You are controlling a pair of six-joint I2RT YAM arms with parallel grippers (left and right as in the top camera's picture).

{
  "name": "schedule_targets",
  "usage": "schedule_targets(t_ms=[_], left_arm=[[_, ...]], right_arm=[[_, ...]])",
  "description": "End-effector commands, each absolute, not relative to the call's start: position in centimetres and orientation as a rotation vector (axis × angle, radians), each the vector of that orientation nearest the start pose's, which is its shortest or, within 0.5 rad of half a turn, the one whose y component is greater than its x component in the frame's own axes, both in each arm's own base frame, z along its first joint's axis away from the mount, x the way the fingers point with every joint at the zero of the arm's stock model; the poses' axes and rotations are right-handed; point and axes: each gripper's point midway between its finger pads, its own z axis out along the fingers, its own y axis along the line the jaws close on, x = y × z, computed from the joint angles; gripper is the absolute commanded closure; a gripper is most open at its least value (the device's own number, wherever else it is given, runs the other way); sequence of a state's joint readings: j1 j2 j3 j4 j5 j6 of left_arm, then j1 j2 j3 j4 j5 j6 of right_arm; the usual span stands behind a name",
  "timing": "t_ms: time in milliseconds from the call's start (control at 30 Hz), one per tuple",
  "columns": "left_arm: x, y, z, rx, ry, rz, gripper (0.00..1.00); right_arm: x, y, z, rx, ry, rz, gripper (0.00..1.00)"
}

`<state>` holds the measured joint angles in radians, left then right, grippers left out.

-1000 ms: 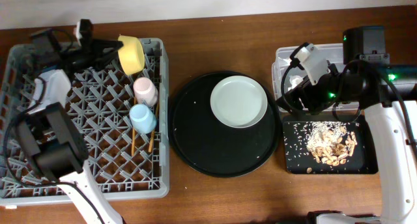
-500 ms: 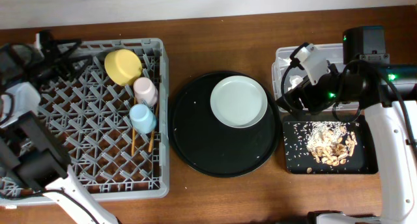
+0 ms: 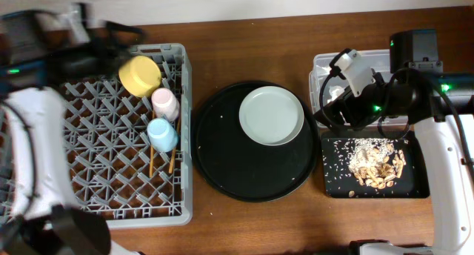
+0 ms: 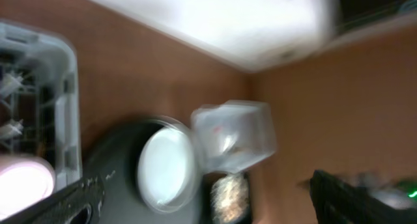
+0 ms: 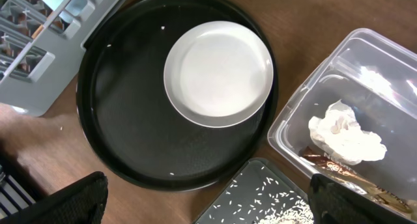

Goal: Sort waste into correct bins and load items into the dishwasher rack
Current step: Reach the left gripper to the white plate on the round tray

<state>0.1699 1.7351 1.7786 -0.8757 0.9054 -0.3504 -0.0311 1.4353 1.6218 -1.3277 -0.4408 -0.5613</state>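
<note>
L to R: my left gripper [image 4: 207,185] hangs over the far corner of the dishwasher rack [image 3: 185,144]. It's blurred in the overhead, but the wrist cam shows the fingers [image 4: 71,204] spread wide w/ nothing btwn them.

In the rack: yellow bowl [image 3: 140,75] at the far edge, pink cup [image 3: 164,104] just beside it, blue cup [image 3: 162,134] next in line, and the two chopsticks [image 3: 151,162] lying in the grid by the blue cup. So 4 of the 5 kinds of items look loaded.

Mid table: large round black tray [image 3: 222,166] w/ the plate [image 3: 271,116] on it, plus a few pale specks. The plate is the one item I judge left to load.

Right side: my right gripper [image 5: 205,185] hovers near the bins, fingers apart, holding nothing. The clear tub [image 5: 306,100] has the tissue [image 5: 345,133] and wrapper [image 5: 339,168] inside. The shallow black tray [image 3: 415,188] has the food scraps [image 3: 374,166]. Waste sorting looks done, bar maybe those specks
</note>
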Motion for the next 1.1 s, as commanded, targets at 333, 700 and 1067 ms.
schedule_targets(t_ms=[333, 700, 1067], left_arm=[[37.8, -30.8, 13.6, 0.642, 2.711, -0.737, 1.00], [35.8, -32.7, 2.8, 0.679, 2.901, -0.384, 1.00], [31.2, -32.4, 2.0, 0.798, 3.010, -0.254, 0.99]], right_arm=[[31.3, 6.2, 27.9, -0.802, 2.434, 0.361, 0.01], [31.3, 6.2, 27.9, -0.802, 2.434, 0.361, 0.01], [31.3, 6.2, 27.9, -0.802, 2.434, 0.361, 0.01]])
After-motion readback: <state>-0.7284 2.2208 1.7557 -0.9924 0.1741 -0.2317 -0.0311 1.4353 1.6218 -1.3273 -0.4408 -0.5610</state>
